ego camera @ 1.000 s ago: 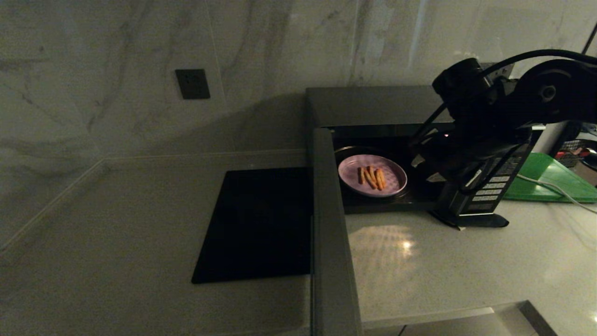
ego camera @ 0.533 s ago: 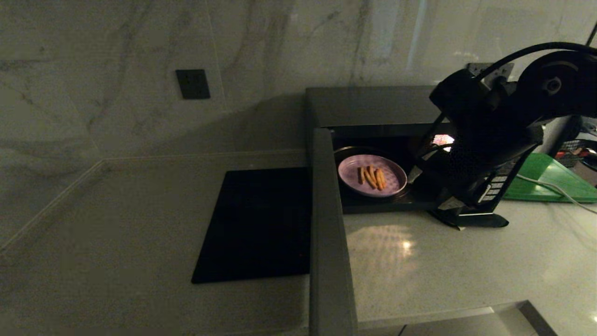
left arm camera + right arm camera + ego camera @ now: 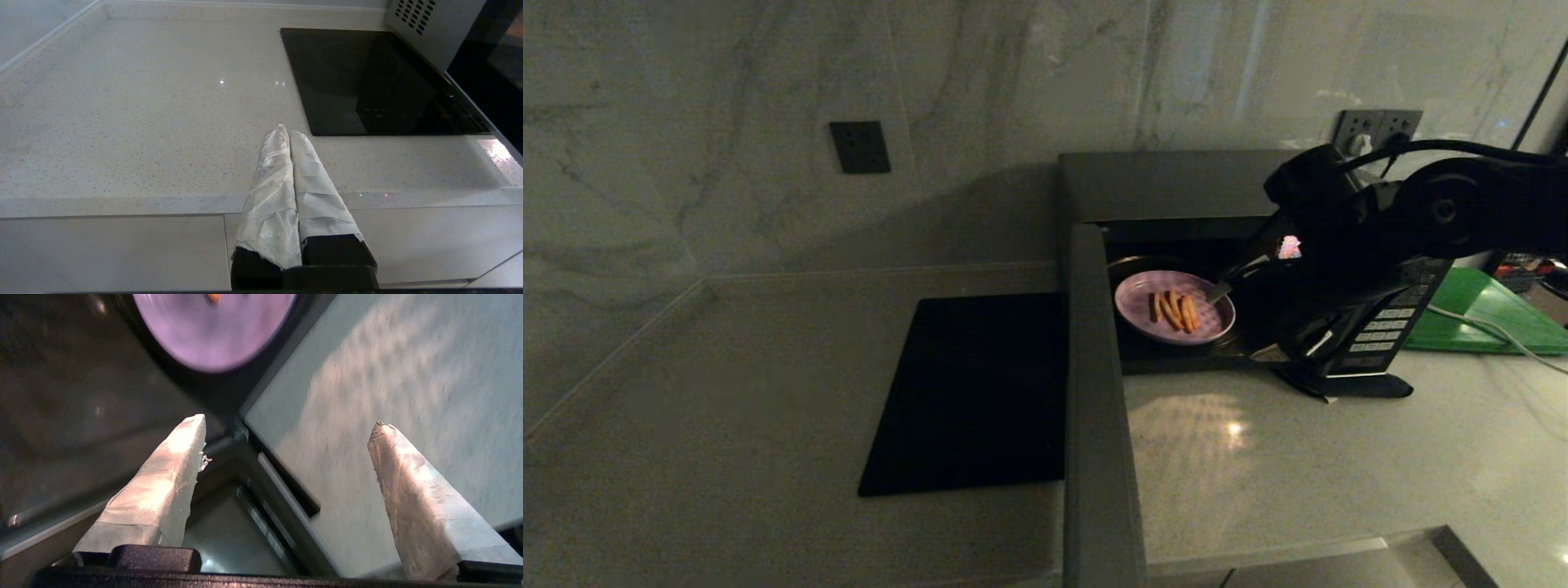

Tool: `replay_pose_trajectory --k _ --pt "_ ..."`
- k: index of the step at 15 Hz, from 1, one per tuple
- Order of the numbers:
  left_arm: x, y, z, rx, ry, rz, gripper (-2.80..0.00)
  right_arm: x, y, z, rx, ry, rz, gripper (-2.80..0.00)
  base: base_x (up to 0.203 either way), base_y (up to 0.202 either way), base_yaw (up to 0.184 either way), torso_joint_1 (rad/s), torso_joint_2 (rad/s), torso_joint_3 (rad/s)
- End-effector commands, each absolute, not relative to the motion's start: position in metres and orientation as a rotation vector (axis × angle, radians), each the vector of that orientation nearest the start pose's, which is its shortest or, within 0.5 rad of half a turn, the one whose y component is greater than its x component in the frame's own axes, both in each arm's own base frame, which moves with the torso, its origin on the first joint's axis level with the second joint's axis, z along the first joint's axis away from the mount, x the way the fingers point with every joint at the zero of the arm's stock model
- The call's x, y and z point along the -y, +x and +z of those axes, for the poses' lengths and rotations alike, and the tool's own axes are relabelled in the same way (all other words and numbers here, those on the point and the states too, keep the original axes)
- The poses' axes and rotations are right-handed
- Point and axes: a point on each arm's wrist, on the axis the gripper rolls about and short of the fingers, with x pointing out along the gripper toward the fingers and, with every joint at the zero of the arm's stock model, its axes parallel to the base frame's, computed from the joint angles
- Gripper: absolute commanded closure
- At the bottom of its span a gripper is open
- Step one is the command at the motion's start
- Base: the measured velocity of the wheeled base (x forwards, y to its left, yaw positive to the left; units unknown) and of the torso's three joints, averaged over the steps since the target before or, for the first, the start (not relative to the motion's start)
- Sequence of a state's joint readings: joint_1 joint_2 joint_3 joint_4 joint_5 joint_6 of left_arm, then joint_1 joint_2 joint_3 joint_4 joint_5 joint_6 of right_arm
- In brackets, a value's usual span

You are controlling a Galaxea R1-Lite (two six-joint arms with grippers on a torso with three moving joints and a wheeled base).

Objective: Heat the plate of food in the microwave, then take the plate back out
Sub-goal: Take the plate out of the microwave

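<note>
Plate of food (image 3: 1174, 307) sits inside the microwave (image 3: 1176, 196) cavity on the turntable, fry sticks in its middle, door (image 3: 1094, 392) swung fully open toward me. My right gripper (image 3: 1240, 320) is at the cavity mouth on the plate's right side, fingers (image 3: 163, 490) spread wide and holding nothing; one tip is close to the rim, contact unclear. Left gripper (image 3: 286, 134) is parked over the counter edge (image 3: 122, 200) beside the black glass square (image 3: 376, 81), fingers pressed together, empty. Green board (image 3: 1486, 314) lies right of the microwave
</note>
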State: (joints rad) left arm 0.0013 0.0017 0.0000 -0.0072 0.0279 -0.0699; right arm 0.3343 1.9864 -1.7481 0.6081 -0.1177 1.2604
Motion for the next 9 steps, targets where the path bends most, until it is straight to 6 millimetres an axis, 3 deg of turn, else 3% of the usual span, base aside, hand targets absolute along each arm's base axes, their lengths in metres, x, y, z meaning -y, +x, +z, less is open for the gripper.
replay_pose_trajectory --k 1,4,9 --pt "-0.001 -0.023 0.076 0.007 -0.071 0.029 0.0 -0.123 0.368 0.211 -0.795 0.969 -0.386 -2.8 0.0 0.0 0.0 0.0 0.0 0.0" --pt "-0.001 -0.023 0.076 0.007 -0.071 0.029 0.0 -0.123 0.376 0.2 -0.788 0.971 -0.417 -2.8 0.0 0.0 0.0 0.0 0.0 0.0" --pt "-0.001 -0.023 0.076 0.007 -0.071 0.029 0.0 -0.12 0.373 0.205 -0.734 1.063 -0.47 -2.8 0.0 0.0 0.0 0.0 0.0 0.0"
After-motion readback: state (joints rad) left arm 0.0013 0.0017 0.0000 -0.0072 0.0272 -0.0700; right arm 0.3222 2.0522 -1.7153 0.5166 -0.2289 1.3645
